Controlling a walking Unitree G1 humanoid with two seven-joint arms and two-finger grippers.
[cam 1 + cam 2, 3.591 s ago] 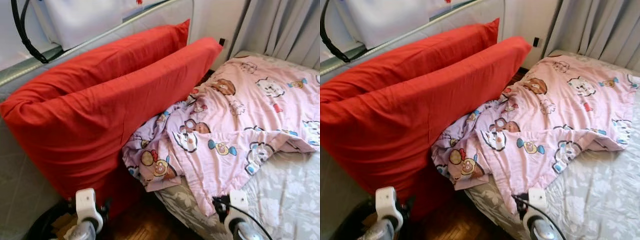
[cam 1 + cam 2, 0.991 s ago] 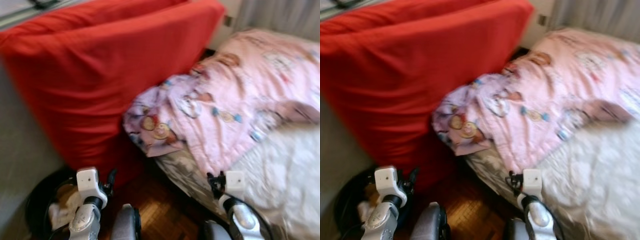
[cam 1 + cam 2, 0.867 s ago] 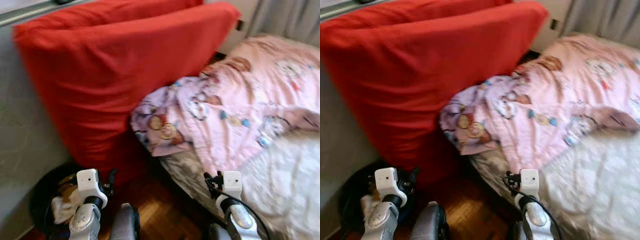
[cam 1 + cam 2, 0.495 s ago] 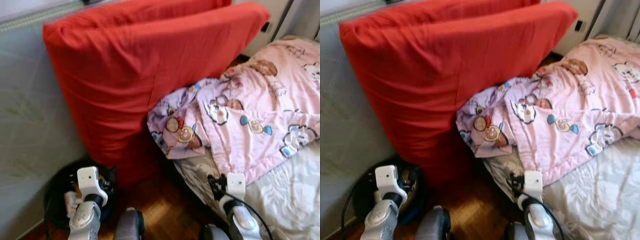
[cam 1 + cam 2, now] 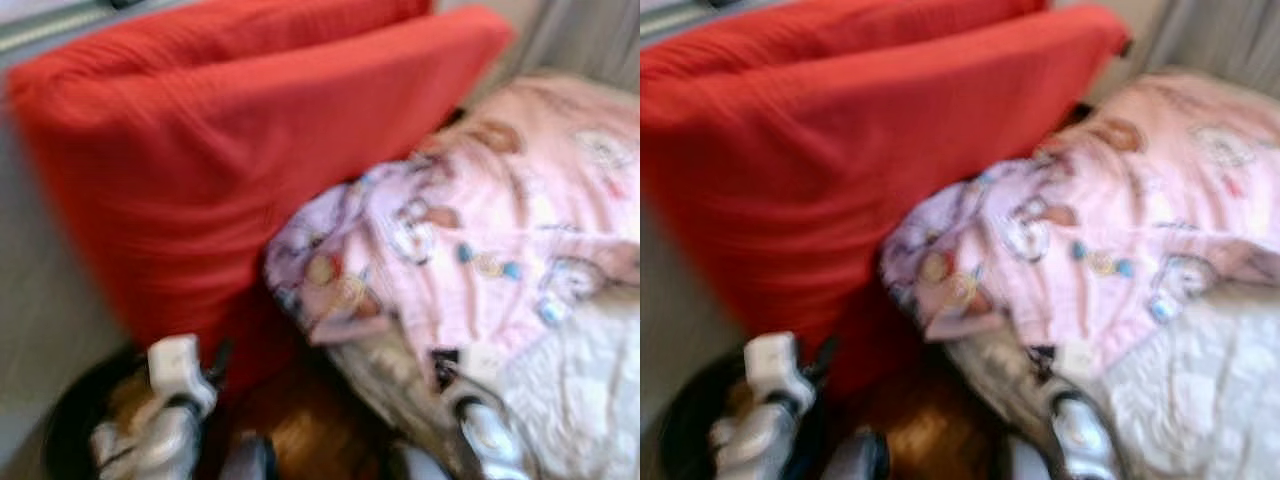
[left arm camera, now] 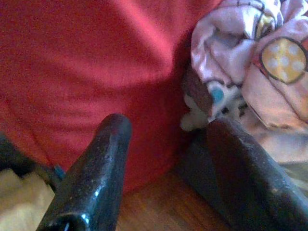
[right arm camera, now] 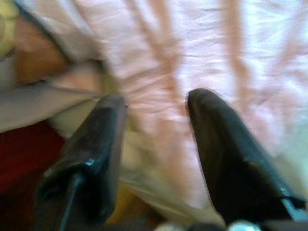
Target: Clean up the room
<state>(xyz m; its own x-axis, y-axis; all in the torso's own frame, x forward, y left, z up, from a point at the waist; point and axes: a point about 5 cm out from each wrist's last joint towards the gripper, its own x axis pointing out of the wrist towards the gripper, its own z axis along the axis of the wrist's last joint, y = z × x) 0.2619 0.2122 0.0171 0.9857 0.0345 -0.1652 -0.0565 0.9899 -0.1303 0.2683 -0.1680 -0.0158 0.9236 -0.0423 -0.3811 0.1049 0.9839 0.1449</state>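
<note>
Two large red fabric cushions occupy the upper left of the head view, standing on edge; they appear bulky, soft and light, and would likely need a two-sided hold near a corner or seam. The pink cartoon-printed quilt fills the right half, rumpled on the pale floral-patterned mattress, one bunched corner hanging over the edge at frame centre. The quilt is judged limp, light and non-slippery; a pinch on that bunched corner or a thick fold should hold. The left gripper, lower left, has its fingers spread and empty, facing the cushions. The right gripper, lower right, is likewise parted and empty over the quilt.
</note>
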